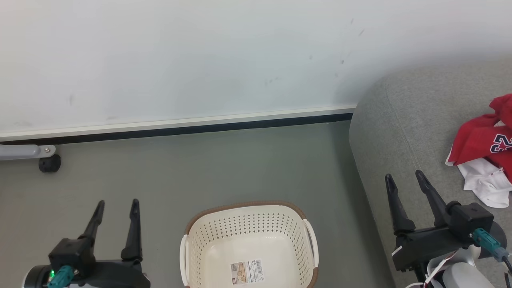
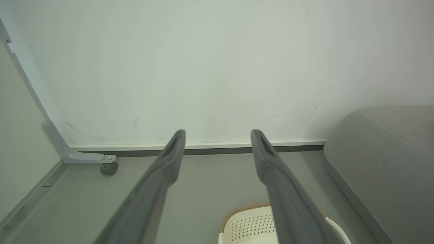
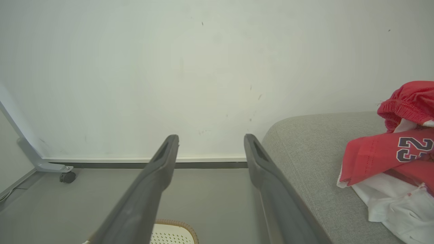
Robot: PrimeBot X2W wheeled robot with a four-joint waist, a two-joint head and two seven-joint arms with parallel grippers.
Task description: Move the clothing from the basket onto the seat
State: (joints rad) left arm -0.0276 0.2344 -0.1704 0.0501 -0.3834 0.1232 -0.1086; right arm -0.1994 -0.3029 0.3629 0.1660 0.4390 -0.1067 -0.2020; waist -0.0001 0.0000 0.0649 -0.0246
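The red clothing [image 1: 482,138] with dark blue numerals lies crumpled on the grey seat [image 1: 404,120] at the right, over some white fabric. The right wrist view shows the same clothing [image 3: 383,152] on the seat [image 3: 315,149]. The cream basket [image 1: 250,224] stands on the floor at bottom centre; its floor shows a barcode sticker and no garment. My left gripper [image 1: 117,205] hangs open to the left of the basket. Over the seat's front edge my right gripper [image 1: 404,178] is open, left of the clothing. Both hold nothing.
A white wall with a dark baseboard [image 1: 180,130] runs across the back. A grey metal bracket with a black caster [image 1: 49,163] stands at the far left. Grey floor [image 1: 240,168] lies between wall, basket and seat. The basket rim [image 2: 252,211] shows in the left wrist view.
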